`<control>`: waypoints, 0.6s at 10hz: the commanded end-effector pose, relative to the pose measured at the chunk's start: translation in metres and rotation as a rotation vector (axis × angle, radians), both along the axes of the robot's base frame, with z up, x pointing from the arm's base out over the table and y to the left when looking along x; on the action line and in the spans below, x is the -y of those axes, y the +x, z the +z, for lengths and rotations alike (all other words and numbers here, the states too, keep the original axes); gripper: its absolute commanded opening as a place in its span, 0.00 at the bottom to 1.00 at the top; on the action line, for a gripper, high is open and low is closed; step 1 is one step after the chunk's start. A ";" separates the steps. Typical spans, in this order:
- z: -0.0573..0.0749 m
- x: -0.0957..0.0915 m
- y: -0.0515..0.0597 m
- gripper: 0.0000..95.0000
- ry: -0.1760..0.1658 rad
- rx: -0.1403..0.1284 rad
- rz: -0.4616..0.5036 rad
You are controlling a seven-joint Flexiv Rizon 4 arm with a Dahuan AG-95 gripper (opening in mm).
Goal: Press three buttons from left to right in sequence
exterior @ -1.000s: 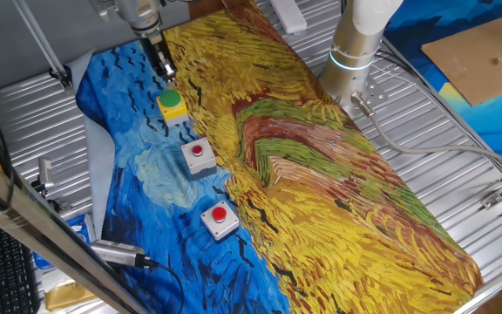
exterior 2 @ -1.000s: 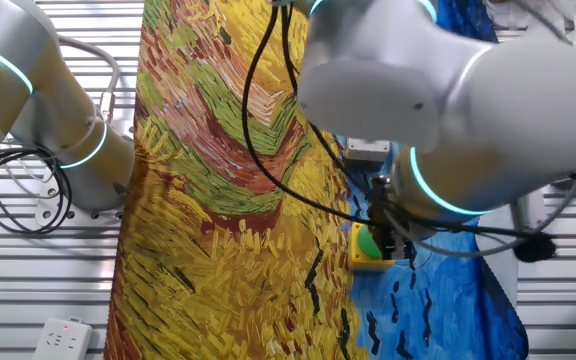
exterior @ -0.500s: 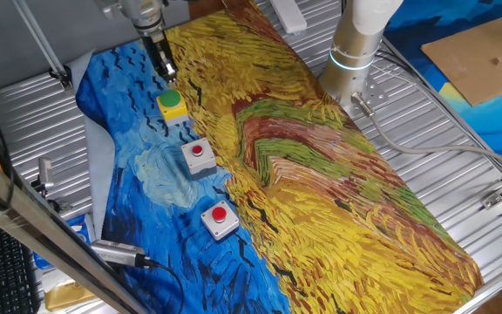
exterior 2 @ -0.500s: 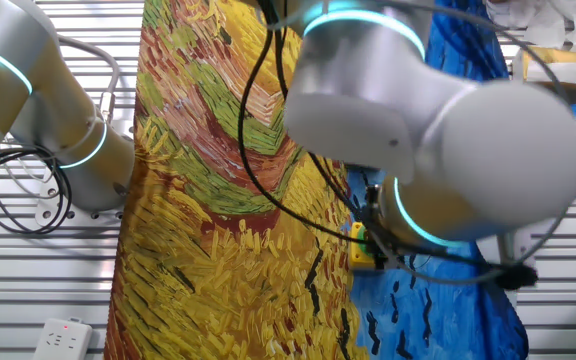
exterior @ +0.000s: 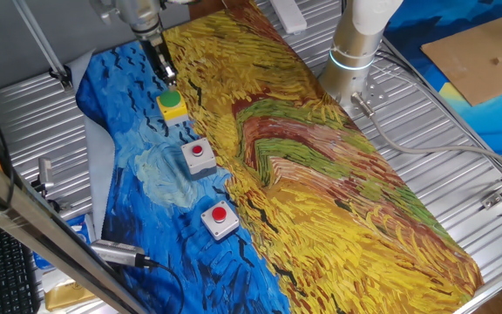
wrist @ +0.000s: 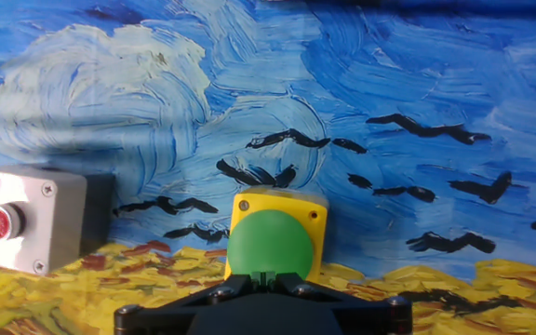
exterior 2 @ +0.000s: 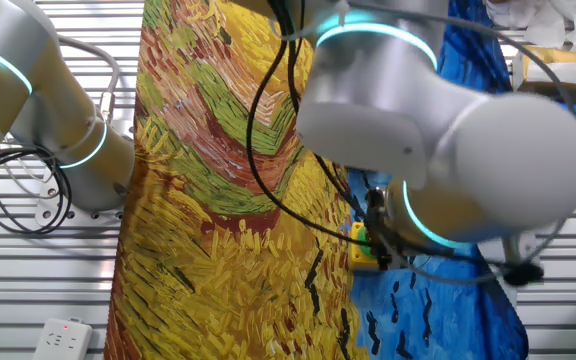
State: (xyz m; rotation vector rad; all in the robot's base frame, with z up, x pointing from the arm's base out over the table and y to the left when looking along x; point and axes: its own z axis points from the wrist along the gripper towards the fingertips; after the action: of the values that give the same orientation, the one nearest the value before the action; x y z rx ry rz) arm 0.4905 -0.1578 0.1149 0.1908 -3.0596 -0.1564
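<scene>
Ribbed metal surface [exterior: 460, 174] carries a painted cloth [exterior: 321, 166], blue on one long side and yellow on the other; I see bare metal beyond its edges in one fixed view.

All three buttons sit in a row along the blue strip, close to the blue-yellow boundary. Green button on yellow base [exterior: 172, 105] is at the far end of the row, first red button [exterior: 199, 156] in the middle, second red button [exterior: 220, 219] nearest the camera. Each stands apart from its neighbour with open cloth between.

End effector [exterior: 166, 74] is just above the far side of the green button. From this view I cannot tell if it touches the cap, and I cannot tell if the fingers are apart or together.

Hand view: green cap [wrist: 270, 247] is centred low in frame, directly ahead of the black hand body; the grey box with red cap [wrist: 28, 220] lies off to the left.

Other fixed view: arm housing [exterior 2: 448, 130] blocks the upper right of the scene; part of the yellow base and green cap shows. A second arm's base [exterior: 353, 61] stands on the metal just off the yellow edge.
</scene>
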 end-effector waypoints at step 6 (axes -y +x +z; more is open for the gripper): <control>-0.014 -0.001 0.003 0.00 -0.037 0.005 -0.002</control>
State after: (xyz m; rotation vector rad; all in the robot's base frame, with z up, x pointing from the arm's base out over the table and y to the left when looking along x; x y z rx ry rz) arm 0.4932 -0.1574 0.1002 0.2205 -3.0578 0.0193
